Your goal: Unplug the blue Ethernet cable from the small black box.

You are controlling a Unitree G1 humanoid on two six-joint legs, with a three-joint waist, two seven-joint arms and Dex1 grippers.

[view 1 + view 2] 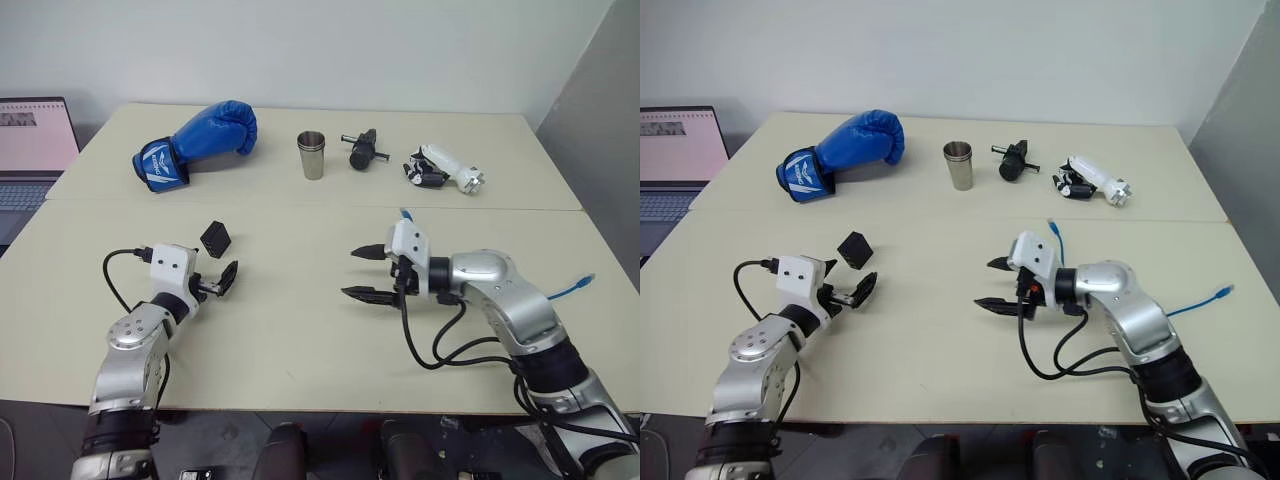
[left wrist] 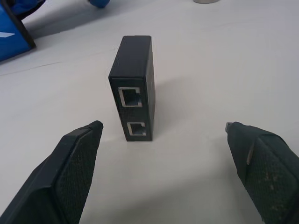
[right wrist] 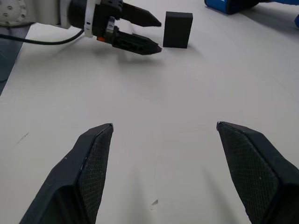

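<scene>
The small black box [image 1: 216,238] stands on edge on the table, just beyond my left gripper [image 1: 220,281], which is open and apart from it. In the left wrist view the box [image 2: 135,84] shows two empty ports facing the gripper [image 2: 162,125]. My right gripper [image 1: 350,273] is open at mid-table with nothing between its fingers [image 3: 93,158]. The blue Ethernet cable [image 1: 1215,296] is free of the box. One end lies on the table beside my right forearm, another end [image 1: 1056,232] pokes up behind my right wrist, and the rest is hidden by the arm.
Along the far side lie a blue boxing glove [image 1: 200,140], a metal cup [image 1: 312,155], a black cylindrical tool [image 1: 362,150] and a white and black device [image 1: 445,168]. A laptop [image 1: 30,150] sits off the table's left edge.
</scene>
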